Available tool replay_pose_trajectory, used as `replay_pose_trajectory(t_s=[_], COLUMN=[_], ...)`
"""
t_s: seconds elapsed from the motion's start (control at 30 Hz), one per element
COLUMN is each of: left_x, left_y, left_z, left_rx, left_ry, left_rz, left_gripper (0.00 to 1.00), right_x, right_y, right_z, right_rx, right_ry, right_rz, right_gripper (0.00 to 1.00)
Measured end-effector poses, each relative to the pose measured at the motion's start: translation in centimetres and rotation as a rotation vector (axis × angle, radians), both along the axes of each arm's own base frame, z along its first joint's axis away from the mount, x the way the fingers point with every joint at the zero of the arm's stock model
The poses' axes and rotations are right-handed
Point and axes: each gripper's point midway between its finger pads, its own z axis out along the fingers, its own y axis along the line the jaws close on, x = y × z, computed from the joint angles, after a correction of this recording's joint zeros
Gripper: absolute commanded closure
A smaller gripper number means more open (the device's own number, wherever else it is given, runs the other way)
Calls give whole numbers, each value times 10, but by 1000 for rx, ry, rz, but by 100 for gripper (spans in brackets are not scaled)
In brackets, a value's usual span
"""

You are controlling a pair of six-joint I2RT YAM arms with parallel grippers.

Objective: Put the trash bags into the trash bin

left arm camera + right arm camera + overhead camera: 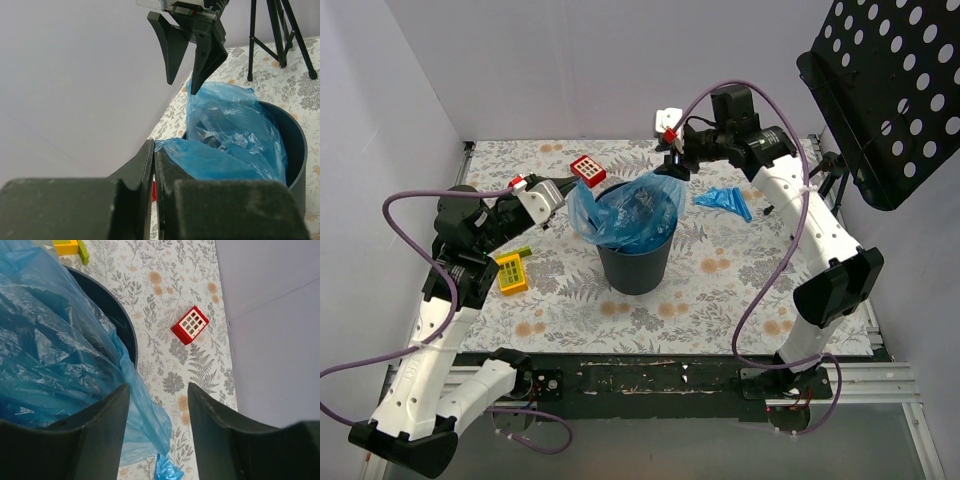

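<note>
Left fingers (140, 176) are clamped on the edge of the spread trash bag (630, 212); right fingers (95, 436) are held apart above it. Mid-tabletop (740, 300), the trash bin (635, 268) is filled by that bag, film draped over its rim. A folded trash bag (725, 202) is seen lying near it, right side.

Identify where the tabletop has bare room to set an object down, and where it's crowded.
Free: the strip of table between the trash bin and the near edge; the patch right of the bin, nearer than the folded bag. Crowded: the bin's rim, where left claw, right claw and spread bag meet; around the yellow block; by the red tile.
</note>
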Motion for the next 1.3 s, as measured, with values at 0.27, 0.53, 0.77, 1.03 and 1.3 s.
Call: replay_pose_trajectory(t_s=[0.27, 0.53, 0.77, 1.03, 1.3], left_x=[8, 20, 27, 69, 83], left_y=[6, 10, 19, 70, 110], left_z=[-1, -6, -4, -19, -86], left_rx=[-16, -29, -48, -141, -190], left_ry=[9, 40, 34, 162, 440], left_rz=[57, 107, 173, 542, 860], left_gripper=[100, 100, 100, 100, 100], right_x=[17, 6, 23, 52, -5], right_y=[-2, -9, -7, -63, -104], right_z=[-8, -26, -20, 11, 67], right_rx=[-71, -121, -72, 173, 413], right_ry=[26, 110, 158, 301, 352], right_rz=[-33, -34, -154, -581, -730], right_gripper=[53, 69, 99, 99, 99])
